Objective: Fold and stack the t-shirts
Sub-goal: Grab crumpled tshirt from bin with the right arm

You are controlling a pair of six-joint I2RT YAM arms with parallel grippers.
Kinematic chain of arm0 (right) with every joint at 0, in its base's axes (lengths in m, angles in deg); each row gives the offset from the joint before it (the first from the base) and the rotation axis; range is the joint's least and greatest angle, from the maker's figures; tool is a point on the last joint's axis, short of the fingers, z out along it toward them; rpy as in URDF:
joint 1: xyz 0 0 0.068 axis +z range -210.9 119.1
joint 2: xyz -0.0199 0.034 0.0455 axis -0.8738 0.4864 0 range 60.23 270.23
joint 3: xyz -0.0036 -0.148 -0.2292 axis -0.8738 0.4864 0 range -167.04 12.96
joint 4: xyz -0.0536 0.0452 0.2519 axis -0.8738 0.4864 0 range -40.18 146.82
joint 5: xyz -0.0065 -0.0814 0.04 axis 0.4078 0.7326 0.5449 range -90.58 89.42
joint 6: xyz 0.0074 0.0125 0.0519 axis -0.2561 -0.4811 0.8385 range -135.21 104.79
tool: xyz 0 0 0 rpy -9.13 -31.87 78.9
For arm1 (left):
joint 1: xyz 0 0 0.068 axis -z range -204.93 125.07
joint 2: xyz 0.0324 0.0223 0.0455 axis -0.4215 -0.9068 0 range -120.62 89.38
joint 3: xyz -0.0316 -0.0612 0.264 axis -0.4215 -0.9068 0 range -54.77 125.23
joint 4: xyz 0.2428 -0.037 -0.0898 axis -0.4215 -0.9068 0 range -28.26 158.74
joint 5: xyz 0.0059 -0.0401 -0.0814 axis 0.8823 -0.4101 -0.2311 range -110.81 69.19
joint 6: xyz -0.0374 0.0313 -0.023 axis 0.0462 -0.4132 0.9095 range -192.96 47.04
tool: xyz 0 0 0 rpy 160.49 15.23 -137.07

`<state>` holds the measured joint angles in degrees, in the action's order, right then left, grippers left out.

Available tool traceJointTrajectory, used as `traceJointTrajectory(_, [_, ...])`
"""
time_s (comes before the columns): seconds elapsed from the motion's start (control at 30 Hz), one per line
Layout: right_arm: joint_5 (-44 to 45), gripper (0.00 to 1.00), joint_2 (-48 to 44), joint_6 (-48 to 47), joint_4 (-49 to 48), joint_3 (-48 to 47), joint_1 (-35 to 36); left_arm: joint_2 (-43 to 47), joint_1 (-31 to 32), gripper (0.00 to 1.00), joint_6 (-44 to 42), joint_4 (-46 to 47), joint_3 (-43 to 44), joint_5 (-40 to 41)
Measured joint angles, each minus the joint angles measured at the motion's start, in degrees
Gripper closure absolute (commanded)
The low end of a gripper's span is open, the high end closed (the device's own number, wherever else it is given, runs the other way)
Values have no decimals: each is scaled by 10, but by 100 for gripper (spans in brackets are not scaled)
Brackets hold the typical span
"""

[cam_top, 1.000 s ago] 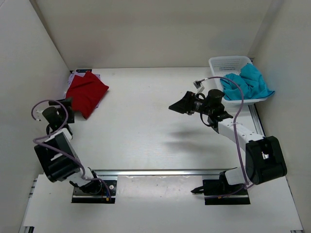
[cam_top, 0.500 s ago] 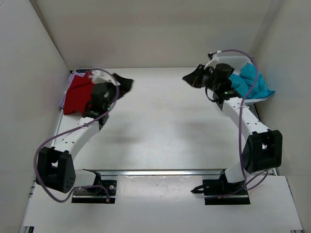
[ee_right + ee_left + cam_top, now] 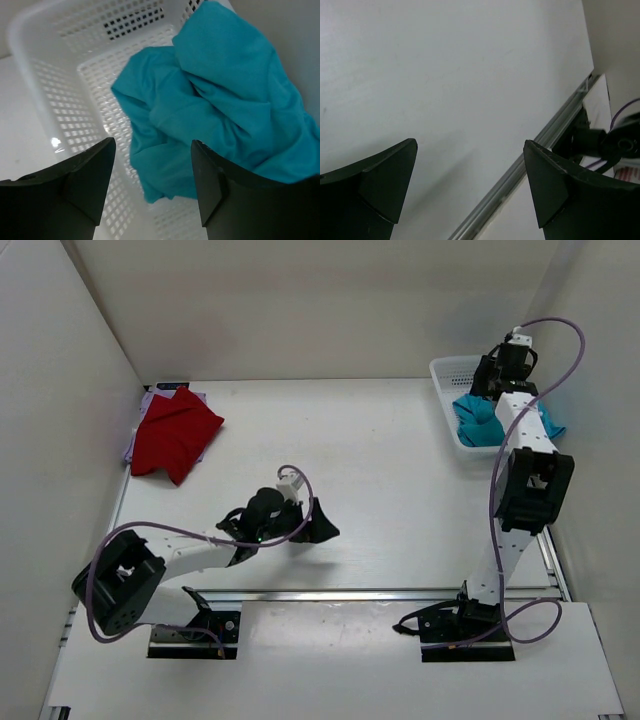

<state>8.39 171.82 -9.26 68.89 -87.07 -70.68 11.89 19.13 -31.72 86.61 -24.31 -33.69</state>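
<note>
A deep red t-shirt (image 3: 176,432) lies folded at the far left of the table, on top of a lavender t-shirt (image 3: 150,400) of which only the edges show. The teal t-shirt (image 3: 478,422) sits crumpled in the white basket (image 3: 452,370) at the back right. My right gripper (image 3: 482,390) hangs open just above the teal t-shirt (image 3: 215,100), fingers spread, nothing between them (image 3: 153,141). My left gripper (image 3: 315,523) is open and empty, low over bare table near the front middle (image 3: 470,142).
The basket's lattice wall (image 3: 75,75) stands left of the teal cloth. A metal rail (image 3: 520,175) runs along the table's near edge, right below the left gripper. White walls close in the table on three sides.
The left arm swung from the red t-shirt at the far left to the near middle of the table. The right arm moved from mid-table back to over the basket.
</note>
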Motion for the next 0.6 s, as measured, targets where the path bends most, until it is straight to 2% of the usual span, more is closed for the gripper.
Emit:
traceJointTrajectory(0.17, [37, 37, 76, -32, 47, -41, 2, 61, -7, 1, 14, 20, -97, -27])
traceJointTrajectory(0.27, [56, 48, 118, -38, 80, -71, 3, 95, -30, 1, 19, 25, -127, -41])
traceJointTrajectory(0.37, [82, 49, 144, -33, 103, -86, 3, 117, -59, 1, 19, 29, -136, -48])
traceJointTrajectory(0.57, [127, 53, 144, -31, 97, -58, 4, 133, -90, 2, 19, 36, -136, -58])
traceJointTrajectory(0.6, [133, 57, 144, -32, 94, -53, 4, 133, -91, 2, 19, 36, -136, -59])
